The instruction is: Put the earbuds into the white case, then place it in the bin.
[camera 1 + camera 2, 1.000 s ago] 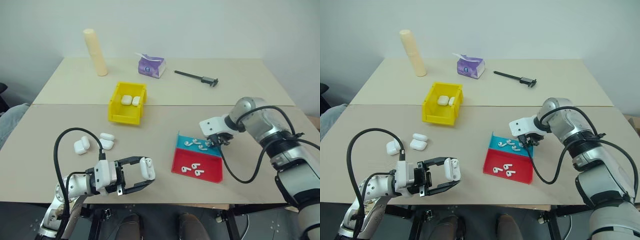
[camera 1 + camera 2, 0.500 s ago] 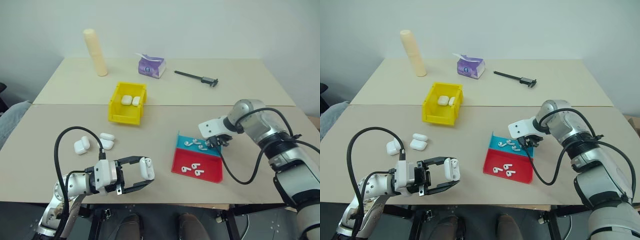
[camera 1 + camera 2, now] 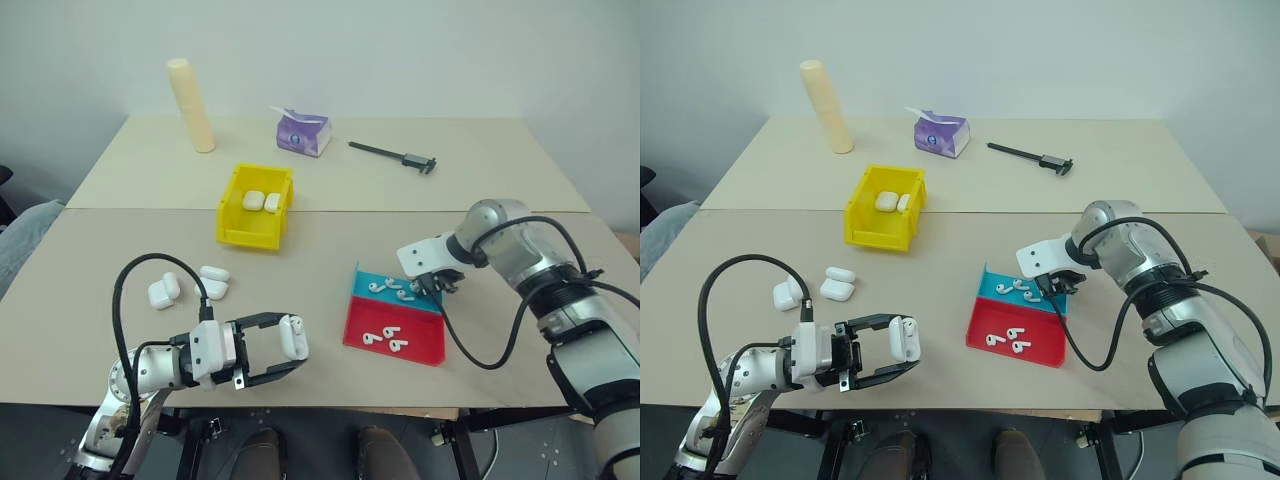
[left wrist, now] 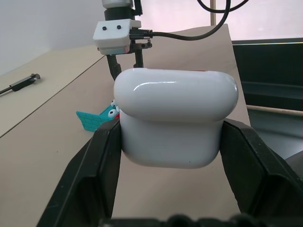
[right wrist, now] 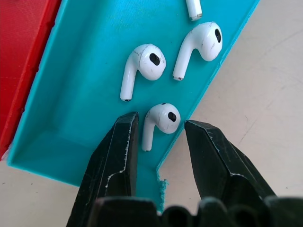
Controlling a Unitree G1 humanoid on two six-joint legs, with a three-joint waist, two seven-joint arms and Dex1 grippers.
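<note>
Tiny glossy white earbuds [image 5: 159, 118] on the teal half of the flat tray [image 5: 85, 113], right side; right gripper [image 5: 161, 142] open astride one, left gripper [image 4: 170, 156] clamping glossy white case [image 4: 175, 120] near-left, so better close gently on the stem.

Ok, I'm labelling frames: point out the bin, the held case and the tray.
bin [image 3: 243, 233], left eye view, front yellow wall.
case [image 4: 175, 120], left wrist view, middle of its white body.
tray [image 3: 415, 343], left eye view, bare red part.
</note>
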